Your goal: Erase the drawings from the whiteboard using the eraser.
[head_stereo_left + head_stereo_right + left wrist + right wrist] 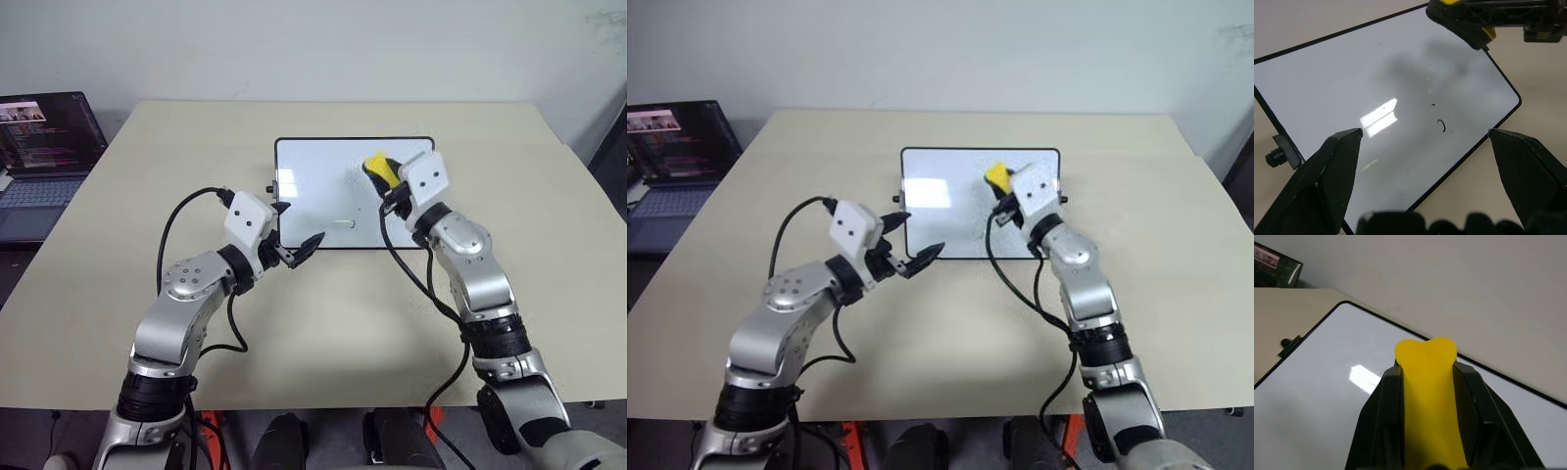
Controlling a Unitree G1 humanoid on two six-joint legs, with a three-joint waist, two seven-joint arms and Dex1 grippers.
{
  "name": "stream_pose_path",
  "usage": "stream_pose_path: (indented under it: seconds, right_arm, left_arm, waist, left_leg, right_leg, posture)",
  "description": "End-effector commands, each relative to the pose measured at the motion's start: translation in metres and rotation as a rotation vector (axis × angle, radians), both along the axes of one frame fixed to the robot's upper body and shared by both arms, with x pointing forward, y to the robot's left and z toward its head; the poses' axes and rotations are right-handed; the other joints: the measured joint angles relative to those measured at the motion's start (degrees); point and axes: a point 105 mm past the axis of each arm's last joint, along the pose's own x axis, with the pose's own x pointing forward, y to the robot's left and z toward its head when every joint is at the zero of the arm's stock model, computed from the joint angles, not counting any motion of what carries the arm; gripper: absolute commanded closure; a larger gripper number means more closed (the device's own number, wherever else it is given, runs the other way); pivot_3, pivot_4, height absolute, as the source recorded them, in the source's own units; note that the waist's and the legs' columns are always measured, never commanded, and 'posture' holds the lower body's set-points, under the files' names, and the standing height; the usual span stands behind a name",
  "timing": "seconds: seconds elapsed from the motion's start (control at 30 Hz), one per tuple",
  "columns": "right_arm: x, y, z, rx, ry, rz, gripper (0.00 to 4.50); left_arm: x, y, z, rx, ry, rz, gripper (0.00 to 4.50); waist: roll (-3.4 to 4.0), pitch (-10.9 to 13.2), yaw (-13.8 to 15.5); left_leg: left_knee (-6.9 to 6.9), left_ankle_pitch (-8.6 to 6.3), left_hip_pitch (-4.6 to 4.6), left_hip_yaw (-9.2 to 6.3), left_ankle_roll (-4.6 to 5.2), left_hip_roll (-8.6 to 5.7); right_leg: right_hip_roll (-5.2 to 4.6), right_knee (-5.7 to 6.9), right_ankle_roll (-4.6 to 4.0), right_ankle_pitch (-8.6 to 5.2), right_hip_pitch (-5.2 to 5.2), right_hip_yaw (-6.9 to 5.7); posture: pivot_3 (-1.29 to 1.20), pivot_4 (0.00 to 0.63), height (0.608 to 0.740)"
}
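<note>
Yellow eraser point(1426, 396) clamped in right gripper point(387, 176) above whiteboard point(313, 191).

Silver jointed arms with black cuffs, looping black cables, white wrist boxes, black two-fingered grippers.

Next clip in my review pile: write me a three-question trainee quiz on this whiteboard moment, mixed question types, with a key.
1. True or false: the right end effector is shut on the small yellow block eraser.
2. The left end effector is: A) open, holding nothing B) shut on the board's frame C) holding a marker.
3. Fill in: on the glossy white rectangular whiteboard with thin black frame, a small curved black marker stroke is ____ erased.

Key: 1 true; 2 A; 3 not yet.
</note>
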Motion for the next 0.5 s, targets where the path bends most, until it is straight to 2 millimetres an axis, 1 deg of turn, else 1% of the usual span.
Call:
stream_pose_path:
  seconds: [0.03, 0.1, 0.27, 0.5]
  right_arm:
    - [0.008, -0.002, 0.004, 0.003, -0.028, -0.031, 3.4]
    - [0.012, -0.001, 0.0, -0.005, -0.02, -0.036, 3.4]
    - [0.02, 0.0, -0.022, -0.057, 0.037, -0.054, 3.4]
    - [0.016, 0.007, -0.046, -0.122, 0.071, -0.021, 3.4]
  left_arm:
    - [-0.001, -0.002, 0.011, -0.006, -0.05, -0.021, 0.0]
    - [0.0, -0.001, 0.012, -0.004, -0.051, -0.018, 0.0]
    - [-0.002, 0.002, 0.013, 0.003, -0.055, -0.005, 0.0]
    - [-0.004, 0.003, 0.018, 0.004, -0.06, 0.011, 0.0]
  waist:
    - [0.0, 0.0, 0.0]
    - [0.0, 0.0, 0.0]
    - [0.0, 0.0, -0.05]
    - [0.01, 0.0, -0.04]
  left_leg:
    - [0.0, 0.0, -0.01, 0.01, 0.0, 0.0]
    - [0.0, 0.0, -0.02, 0.02, 0.0, 0.0]
    - [-0.01, 0.0, -0.04, 0.02, 0.0, 0.01]
    - [-0.01, 0.0, -0.05, 0.02, 0.0, 0.01]
  right_leg:
    - [0.0, 0.0, 0.0, 0.0, 0.0, 0.0]
    - [0.0, -0.02, 0.0, 0.0, 0.0, 0.01]
    - [0.0, -0.05, 0.0, 0.0, -0.01, 0.01]
    - [0.0, -0.05, 0.0, 0.0, -0.01, 0.01]
  posture:
    - [0.0, 0.15, 0.74]
    - [0.0, 0.15, 0.74]
    - [0.0, 0.15, 0.74]
    - [0.0, 0.15, 0.74]
